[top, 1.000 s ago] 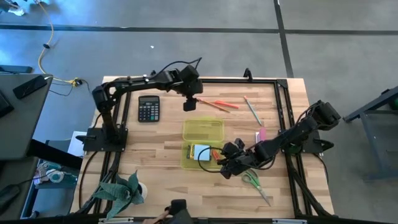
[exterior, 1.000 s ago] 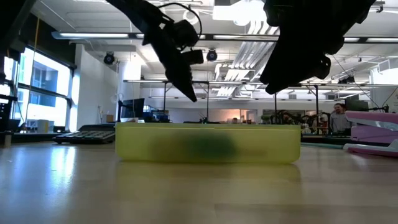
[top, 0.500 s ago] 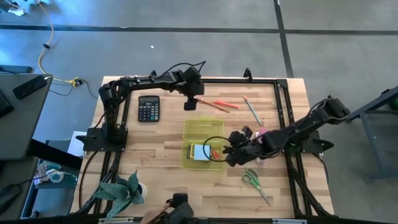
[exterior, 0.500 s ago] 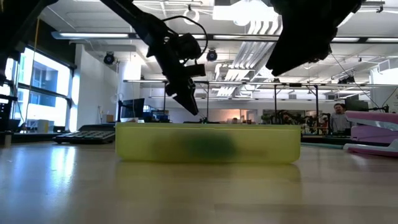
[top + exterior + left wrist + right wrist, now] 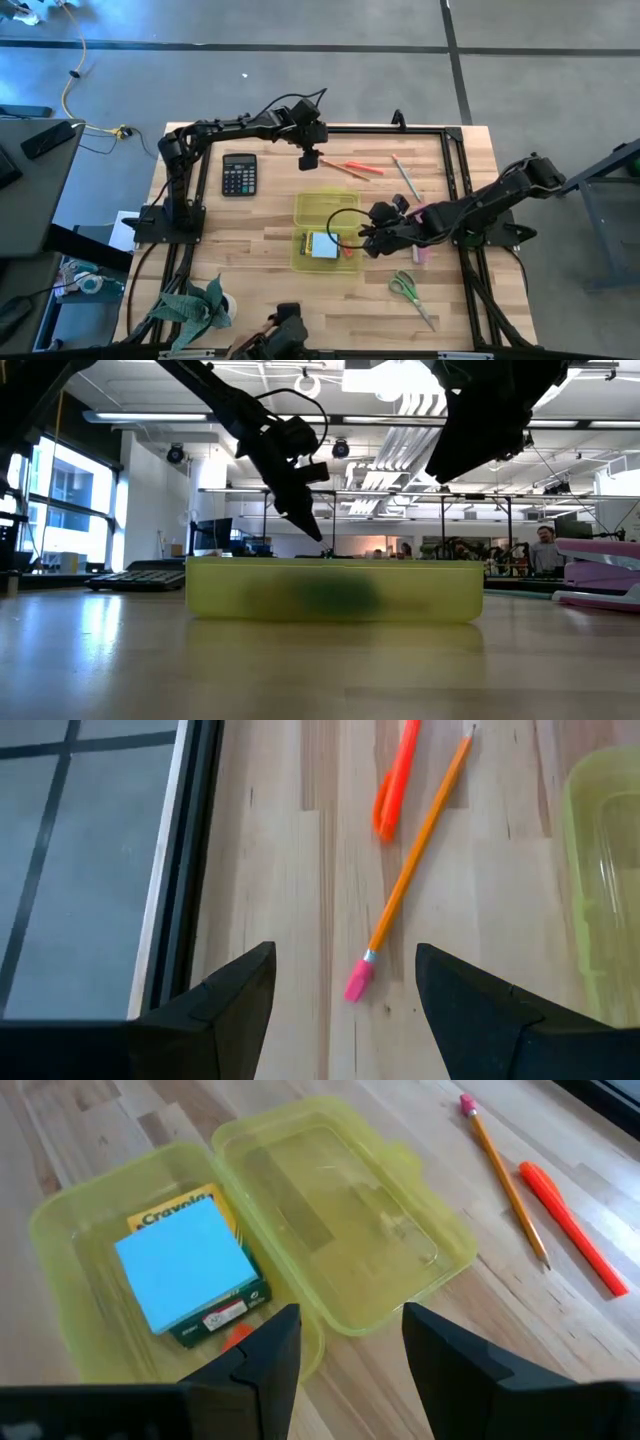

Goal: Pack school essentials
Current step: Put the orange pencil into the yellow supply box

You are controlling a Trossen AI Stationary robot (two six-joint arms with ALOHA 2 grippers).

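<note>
Pens: one orange pen, two pencils, one scissors.

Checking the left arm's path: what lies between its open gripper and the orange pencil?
Only bare wood: in the left wrist view the left gripper hangs just over the orange pencil.

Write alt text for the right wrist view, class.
An open translucent yellow-green case on a wooden table holds a crayon box topped by a blue sticky-note pad. An orange pencil and orange pen lie beside it.

sticky-note pad on crayon box, in case
</note>
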